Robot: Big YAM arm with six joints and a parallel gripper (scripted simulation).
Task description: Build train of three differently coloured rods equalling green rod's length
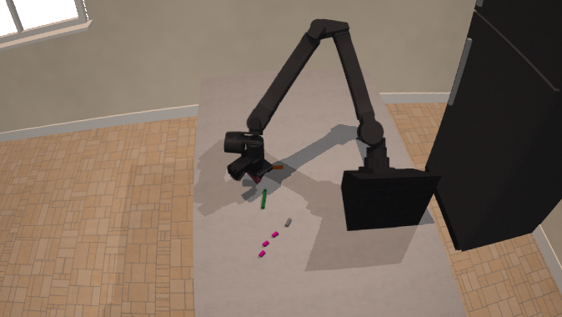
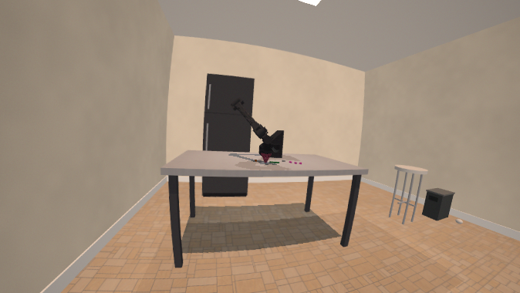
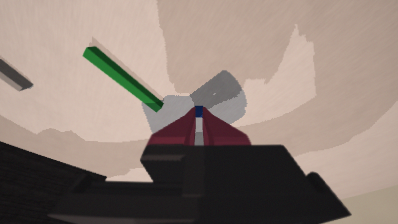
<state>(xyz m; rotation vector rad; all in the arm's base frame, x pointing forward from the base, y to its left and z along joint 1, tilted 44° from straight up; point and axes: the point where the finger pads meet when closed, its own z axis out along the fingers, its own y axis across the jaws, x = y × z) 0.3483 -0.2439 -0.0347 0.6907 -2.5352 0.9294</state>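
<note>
Gripper (image 3: pixel 199 125) is seen pinched on a small blue rod (image 3: pixel 199 111), held at the tips of the maroon fingers in the wrist view. Gripper (image 1: pixel 253 176) is held low over the grey table (image 1: pixel 233 284), whether the rod touches the surface cannot be told. Green rod (image 1: pixel 263 198) is laid flat just at 5 o'clock of the gripper in the top view, apart from it, roughly along the 12–6 line. In the wrist view the green rod (image 3: pixel 123 78) is shown at 10 o'clock of the blue rod, its near end close to the fingertips but not touching. Orange rod (image 1: pixel 278 167) is partly hidden at 3 o'clock of the gripper, just beside it. Grey rod (image 1: pixel 288 222) is placed at 5 o'clock of the green rod, well apart; in the wrist view the grey rod (image 3: pixel 15 75) is cut by the left edge. Three magenta rods (image 1: pixel 275 234) (image 1: pixel 265 244) (image 1: pixel 262 254) are strung diagonally toward 7 o'clock of the grey rod, with gaps between them. Arm base (image 1: pixel 417 177) is mounted at 3 o'clock of the rods.
</note>
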